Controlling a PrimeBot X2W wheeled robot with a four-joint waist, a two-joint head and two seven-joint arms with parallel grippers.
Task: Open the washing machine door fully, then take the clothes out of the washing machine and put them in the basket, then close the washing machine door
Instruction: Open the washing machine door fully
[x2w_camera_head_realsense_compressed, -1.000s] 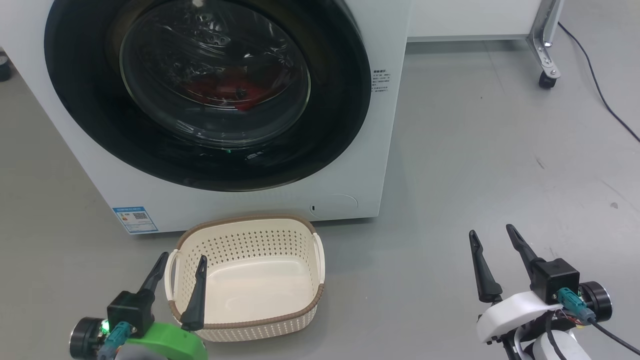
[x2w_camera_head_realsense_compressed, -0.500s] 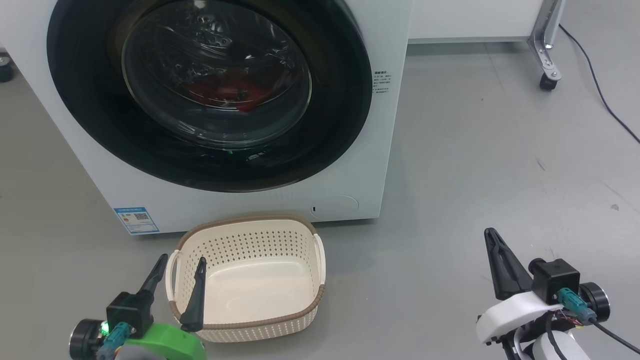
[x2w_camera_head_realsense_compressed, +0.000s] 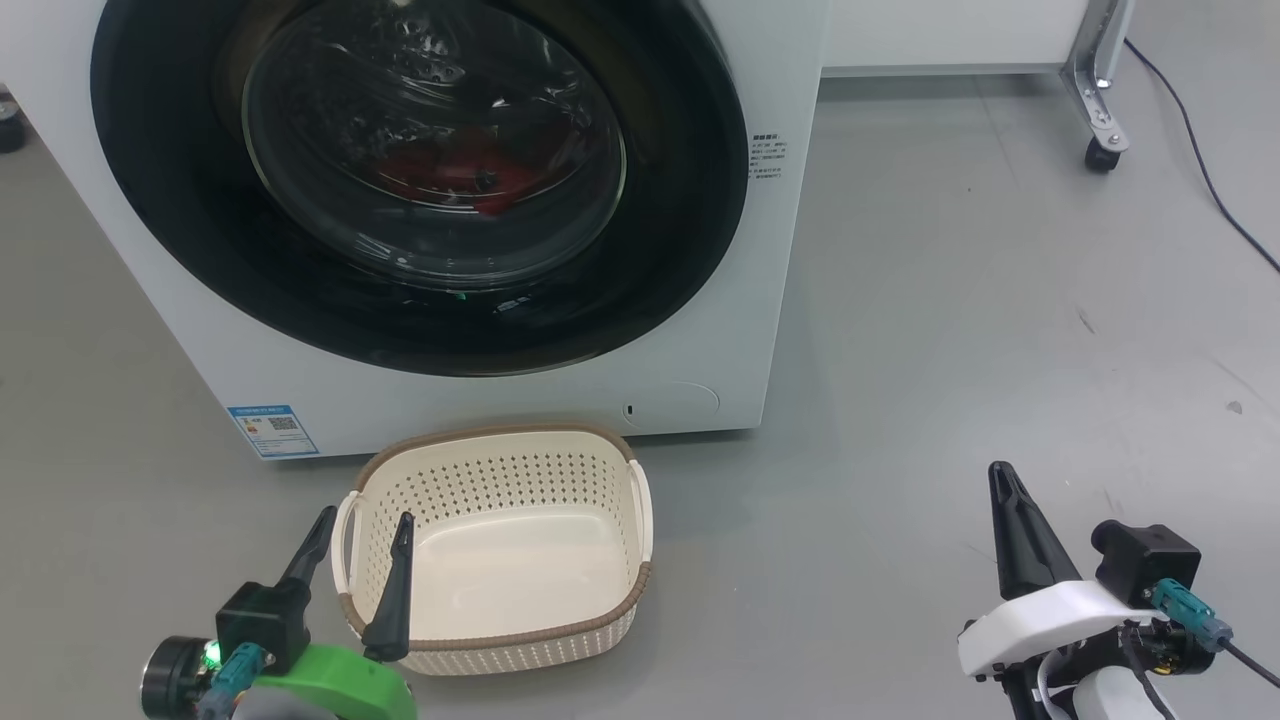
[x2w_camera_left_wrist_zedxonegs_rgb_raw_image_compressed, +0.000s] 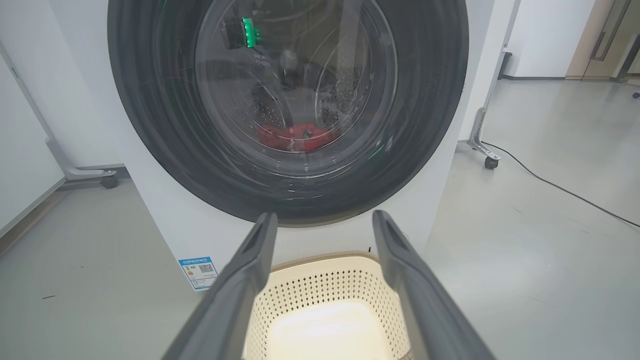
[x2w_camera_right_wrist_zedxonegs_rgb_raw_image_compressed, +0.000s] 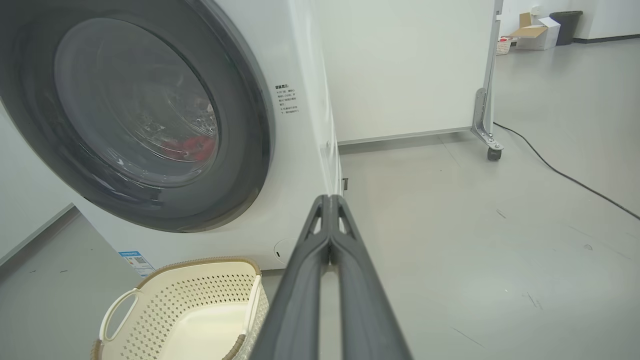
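The washing machine door (x2w_camera_head_realsense_compressed: 420, 180) is shut flush against the washing machine (x2w_camera_head_realsense_compressed: 780, 300), its glossy black rim ringing a bulging glass bowl, and the clothes (x2w_camera_head_realsense_compressed: 455, 178) lie behind that glass as a red heap low in the drum. The door looks stiff, fairly heavy and slick, so I'd judge a hold belongs at the rim's outer edge rather than on the glass; no handle or recess is plain from here. The clothes should be soft, light and floppy, best pinched at a bunched fold. The basket (x2w_camera_head_realsense_compressed: 500, 432) sits on the floor just in front of the machine, with nothing in it. The left end effector (x2w_camera_head_realsense_compressed: 366, 517) hangs over the basket's near left corner with its fingers spread wide and nothing between them; the right end effector (x2w_camera_head_realsense_compressed: 1000, 475) is out over bare floor, well apart from the machine, clenched tight on nothing. The left wrist view looks straight through the glass to the perforated drum wall, while the right wrist view catches the door obliquely, along with a wheeled frame (x2w_camera_right_wrist_zedxonegs_rgb_raw_image_compressed: 487, 125) and a cable (x2w_camera_right_wrist_zedxonegs_rgb_raw_image_compressed: 565, 175).
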